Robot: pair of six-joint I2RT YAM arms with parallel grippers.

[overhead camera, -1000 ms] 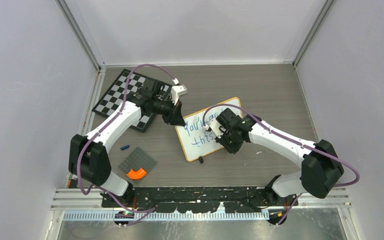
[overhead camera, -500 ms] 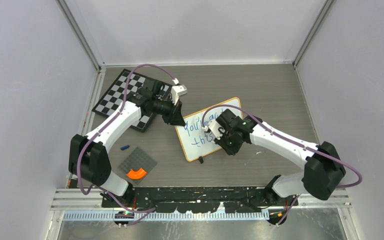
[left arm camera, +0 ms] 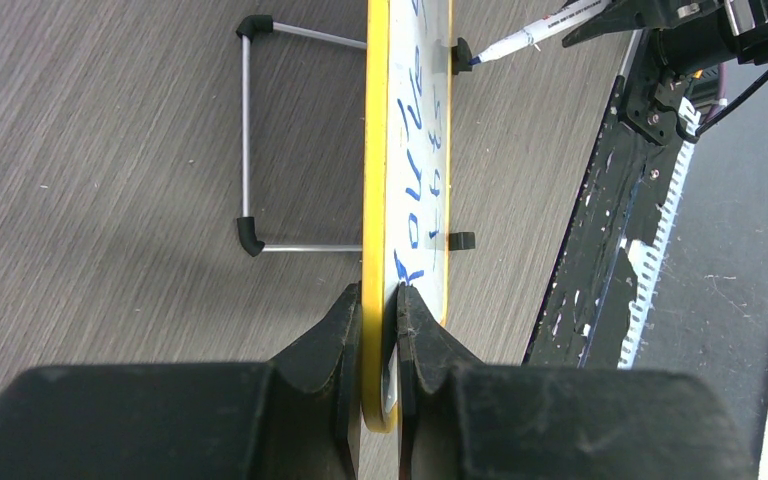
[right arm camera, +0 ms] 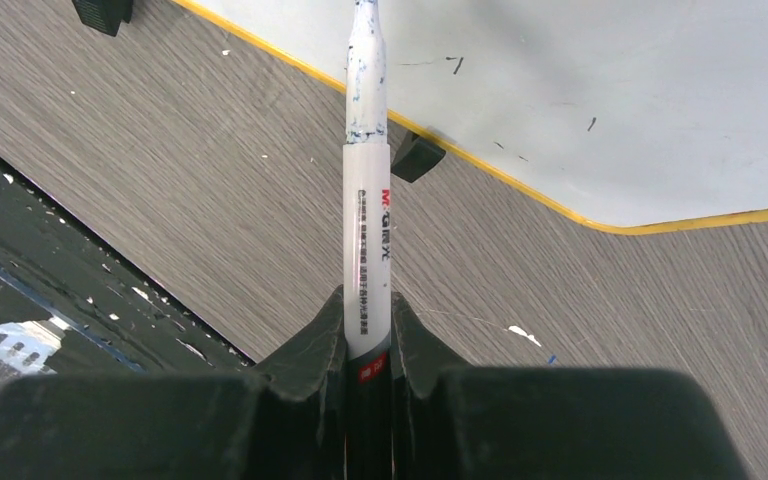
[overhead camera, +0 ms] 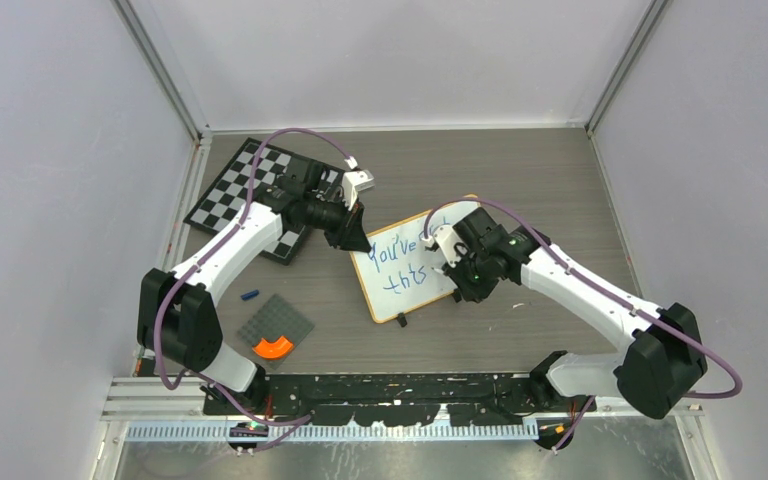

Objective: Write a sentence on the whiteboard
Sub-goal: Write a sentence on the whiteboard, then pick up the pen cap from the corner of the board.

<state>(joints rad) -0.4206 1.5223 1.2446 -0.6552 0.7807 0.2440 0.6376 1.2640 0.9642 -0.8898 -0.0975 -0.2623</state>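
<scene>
Left tool (left arm camera: 380,303) pinches the yellow rim of the whiteboard (overhead camera: 390,285), which sits on the bench (overhead camera: 530,180) just right of the chessboard (overhead camera: 228,190). Right tool (right arm camera: 368,312) grips a marker (right arm camera: 367,220), whose tip is at the board's side away from the chessboard.

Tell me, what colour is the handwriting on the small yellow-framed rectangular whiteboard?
Blue. The handwriting on the whiteboard shows best in the top external view.
</scene>
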